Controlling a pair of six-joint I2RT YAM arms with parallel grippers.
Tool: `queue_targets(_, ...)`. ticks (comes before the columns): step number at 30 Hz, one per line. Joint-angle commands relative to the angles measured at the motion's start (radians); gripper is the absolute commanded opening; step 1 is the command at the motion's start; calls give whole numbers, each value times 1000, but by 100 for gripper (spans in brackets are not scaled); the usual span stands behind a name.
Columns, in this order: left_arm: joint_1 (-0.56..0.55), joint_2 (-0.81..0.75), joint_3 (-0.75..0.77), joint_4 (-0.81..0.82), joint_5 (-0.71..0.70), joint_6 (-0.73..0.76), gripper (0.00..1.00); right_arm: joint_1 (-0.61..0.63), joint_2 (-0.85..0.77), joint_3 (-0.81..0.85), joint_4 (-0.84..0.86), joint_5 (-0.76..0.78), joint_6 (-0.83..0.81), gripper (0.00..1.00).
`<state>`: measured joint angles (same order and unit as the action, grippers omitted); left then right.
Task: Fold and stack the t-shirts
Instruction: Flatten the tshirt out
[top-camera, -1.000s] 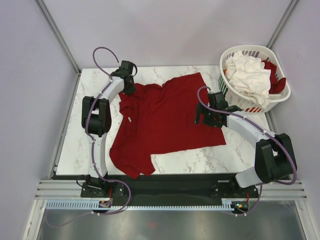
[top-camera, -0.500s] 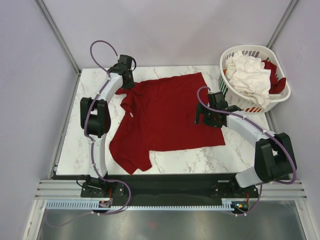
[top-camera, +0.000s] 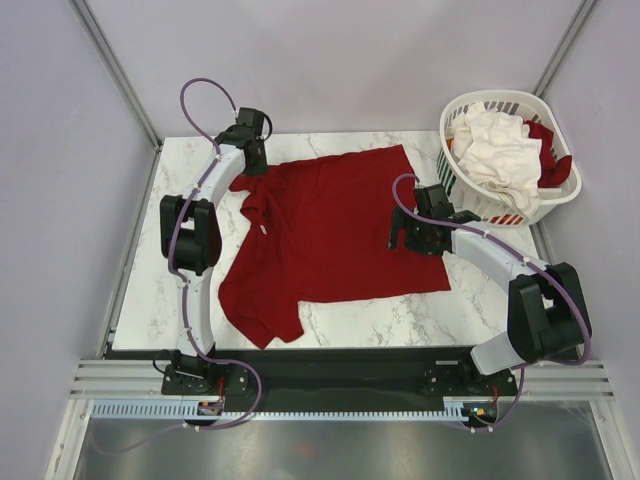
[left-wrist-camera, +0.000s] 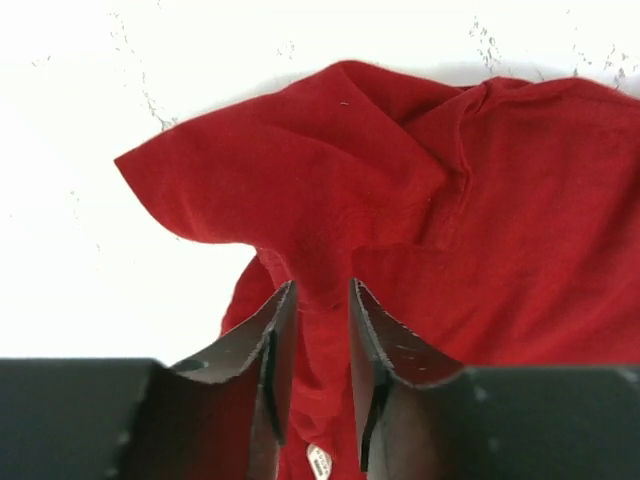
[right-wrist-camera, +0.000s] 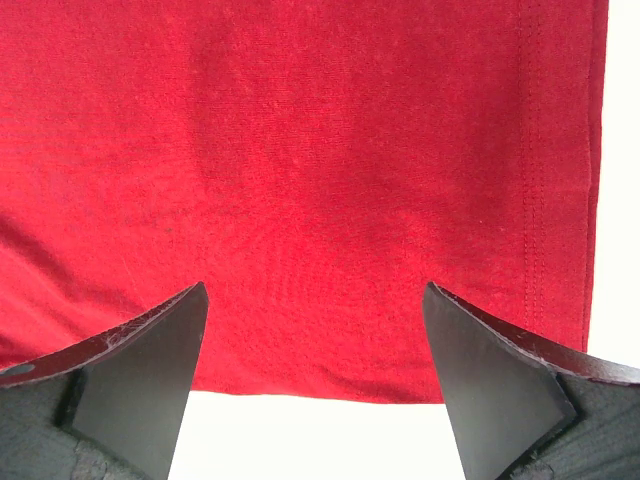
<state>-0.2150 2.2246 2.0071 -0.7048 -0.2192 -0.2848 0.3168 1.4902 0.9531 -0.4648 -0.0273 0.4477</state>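
A dark red t-shirt (top-camera: 340, 230) lies spread on the marble table (top-camera: 257, 190), with its collar to the left and one sleeve toward the near left. My left gripper (top-camera: 250, 165) is at the shirt's far left corner. In the left wrist view (left-wrist-camera: 318, 295) its fingers stand close together above the red cloth (left-wrist-camera: 500, 200). My right gripper (top-camera: 405, 238) is open wide just over the shirt's right hem (right-wrist-camera: 300, 150), with nothing held in the right wrist view (right-wrist-camera: 315, 300). A white t-shirt (top-camera: 497, 150) is crumpled in the basket.
A white slotted basket (top-camera: 455, 110) stands at the far right corner, holding the white shirt and another dark red cloth (top-camera: 553, 165). Bare marble shows left of the shirt and along the near edge (top-camera: 400, 320). Grey walls enclose the table.
My left gripper moved toward the far left corner and drew the shirt's top left part out flatter. In the last half second the left gripper rose a little and began to open. The right arm stayed put.
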Motion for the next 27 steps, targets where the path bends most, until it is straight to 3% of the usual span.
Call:
queue_targets(1, -3, -34, 16, -1, -37, 29, 45, 7, 10, -2, 26, 0, -7, 97)
queue_targets(3, -3, -60, -19, 1, -75, 33, 57, 8, 13, -2, 28, -2, -7, 97)
queue_targets(5, -3, -83, -57, 5, -107, 32, 60, 8, 15, -2, 28, -2, -7, 97)
queue_targets(11, 3, -155, -273, 88, -132, -2, 49, 15, 21, -10, 32, -5, -7, 97)
queue_targets(15, 5, -155, -338, 131, -103, -17, 48, 21, 22, -11, 32, -3, -7, 97)
queue_targets(27, 5, -79, -242, 168, -121, 13, 59, 24, 36, -8, 29, 3, -12, 97)
